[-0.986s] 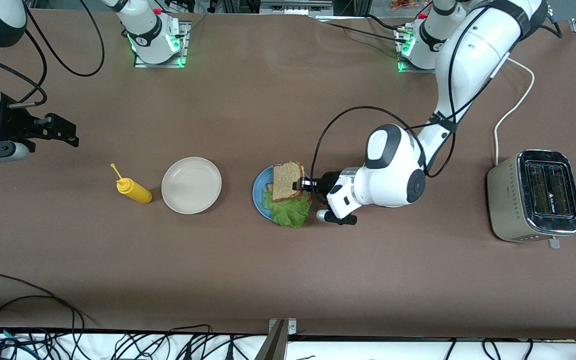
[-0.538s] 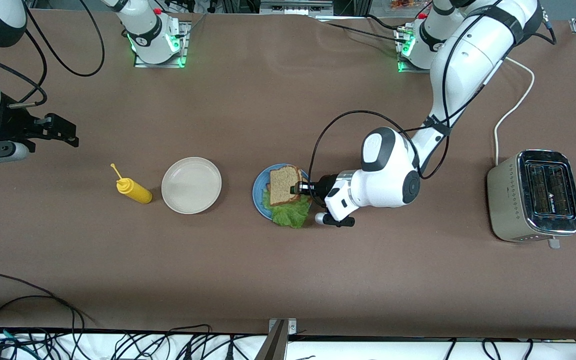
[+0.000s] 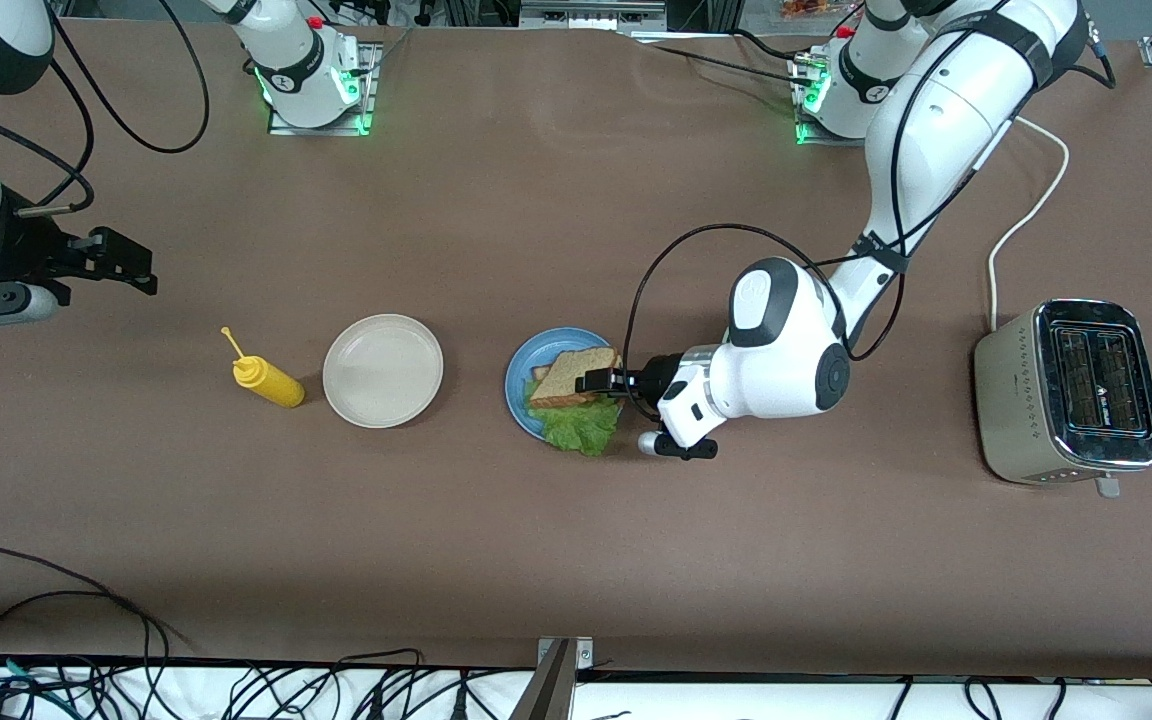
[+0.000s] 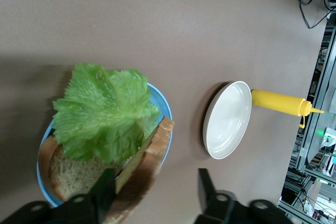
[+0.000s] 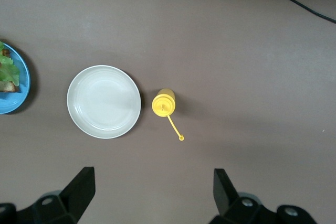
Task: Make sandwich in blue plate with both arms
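Note:
The blue plate (image 3: 526, 365) sits mid-table with a bottom bread slice (image 4: 68, 174) and a ruffled lettuce leaf (image 3: 578, 428) on it. A top slice (image 3: 574, 374) lies tilted over the lettuce, its raised crust edge toward my left gripper (image 3: 598, 380). In the left wrist view that gripper (image 4: 155, 178) is open: one finger (image 4: 105, 184) touches the slice's crust (image 4: 149, 156) and the other stands well apart over bare table. My right gripper (image 3: 141, 268) waits open over the right arm's end of the table, with nothing between its fingers (image 5: 84, 182).
A beige plate (image 3: 383, 371) lies beside the blue plate, toward the right arm's end. A yellow squeeze bottle (image 3: 269, 381) stands upright next to the beige plate. A silver toaster (image 3: 1071, 390) with a white cord stands at the left arm's end.
My left gripper lowered the top slice onto the lettuce and opened. The slice now rests tilted on the stack. The right arm has not moved.

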